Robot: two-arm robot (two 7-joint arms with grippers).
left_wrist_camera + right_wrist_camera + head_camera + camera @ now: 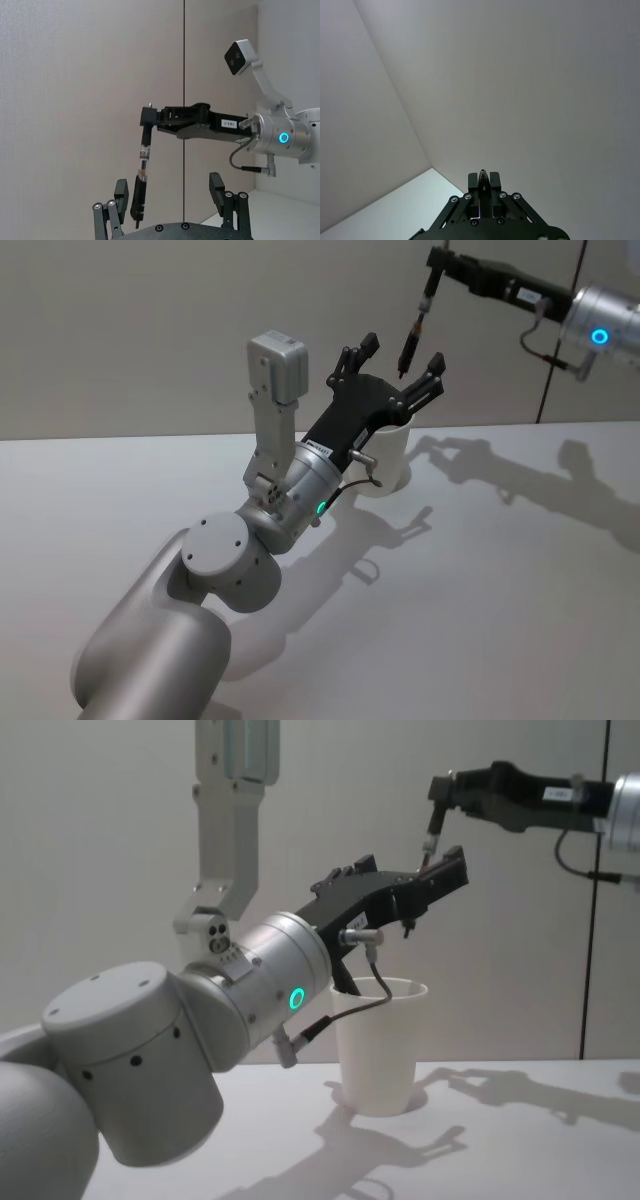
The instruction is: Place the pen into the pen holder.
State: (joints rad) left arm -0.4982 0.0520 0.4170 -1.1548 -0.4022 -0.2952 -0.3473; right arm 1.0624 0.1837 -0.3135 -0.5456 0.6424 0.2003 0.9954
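The pen (413,332) hangs nearly upright in the air, pinched at its top end by the right gripper (433,262), tip pointing up, above the white paper cup (378,1045) that serves as the holder; the cup stands on the table (520,580) near the back wall (150,330). The left gripper (400,362) hovers over the cup's mouth with its fingers (120,192) spread wide, the pen's lower end between them but apparently not touching. The pen looks light, stiff and smooth, so a hold near one end lets it swing or slip; a grip nearer the middle would likely steady it; the cup seems thin and easy to tip if nudged. The table is plain, matt and pale; the wall is bare with one dark vertical seam (184,60).
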